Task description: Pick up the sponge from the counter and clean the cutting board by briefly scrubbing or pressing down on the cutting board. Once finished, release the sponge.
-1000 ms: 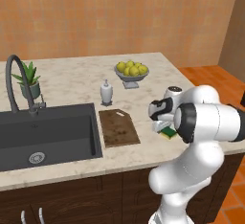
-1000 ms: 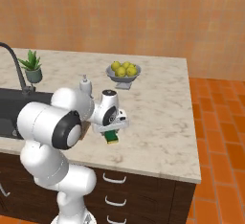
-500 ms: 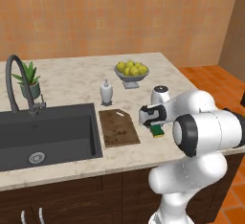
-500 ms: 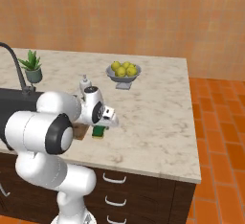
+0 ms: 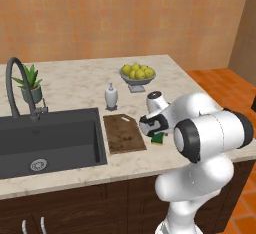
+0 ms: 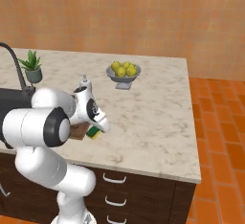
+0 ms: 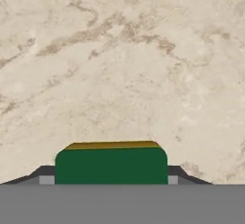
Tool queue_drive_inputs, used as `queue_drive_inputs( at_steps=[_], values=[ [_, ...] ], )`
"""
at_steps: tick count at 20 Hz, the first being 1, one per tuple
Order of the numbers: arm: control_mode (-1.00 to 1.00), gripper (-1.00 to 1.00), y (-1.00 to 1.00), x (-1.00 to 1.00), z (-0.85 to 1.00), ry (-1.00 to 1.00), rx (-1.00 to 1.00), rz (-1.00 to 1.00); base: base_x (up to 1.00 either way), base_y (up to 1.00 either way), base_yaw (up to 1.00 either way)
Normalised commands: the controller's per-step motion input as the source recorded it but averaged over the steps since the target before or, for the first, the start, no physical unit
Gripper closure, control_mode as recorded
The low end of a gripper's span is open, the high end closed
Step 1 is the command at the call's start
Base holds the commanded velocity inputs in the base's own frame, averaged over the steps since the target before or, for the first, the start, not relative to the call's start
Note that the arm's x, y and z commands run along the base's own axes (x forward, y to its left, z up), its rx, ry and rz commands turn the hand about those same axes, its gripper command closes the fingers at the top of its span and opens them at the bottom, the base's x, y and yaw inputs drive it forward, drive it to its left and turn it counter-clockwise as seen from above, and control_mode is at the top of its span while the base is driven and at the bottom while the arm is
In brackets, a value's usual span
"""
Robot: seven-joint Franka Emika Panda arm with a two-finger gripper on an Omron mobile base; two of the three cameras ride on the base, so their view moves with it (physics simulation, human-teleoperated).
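Sponge [image 7: 111, 165], a small rectangular block with dark green top over yellow, sits clamped between the two-finger gripper [image 7: 111, 179], just above the beige marble counter [image 7: 119, 65] and just right of the dark brown wooden cutting board [image 5: 123, 134].

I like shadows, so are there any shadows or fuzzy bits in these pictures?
Left base view: soft, even light, faint shadow under the bowl. Right base view: sharp, no glare on the counter. Hand view: the sponge is crisp, the marble slightly soft.
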Motion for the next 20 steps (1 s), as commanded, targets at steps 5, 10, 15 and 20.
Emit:
queue_drive_inputs(
  at_steps=[5, 10, 15, 20],
  values=[
    [-1.00, 1.00, 0.14, 0.00, 0.02, 0.00, 0.07, -0.45, 0.00, 0.00, 0.00],
    [-1.00, 1.00, 0.30, 0.00, 0.00, 0.00, 0.11, -0.47, 0.00, 0.00, 0.00],
    [-1.00, 1.00, 0.13, -0.02, -0.10, 0.00, 0.10, -0.34, 0.00, 0.00, 0.00],
    [-1.00, 1.00, 0.23, -0.14, -0.36, -0.02, 0.07, -0.17, 0.00, 0.00, 0.00]
  ],
)
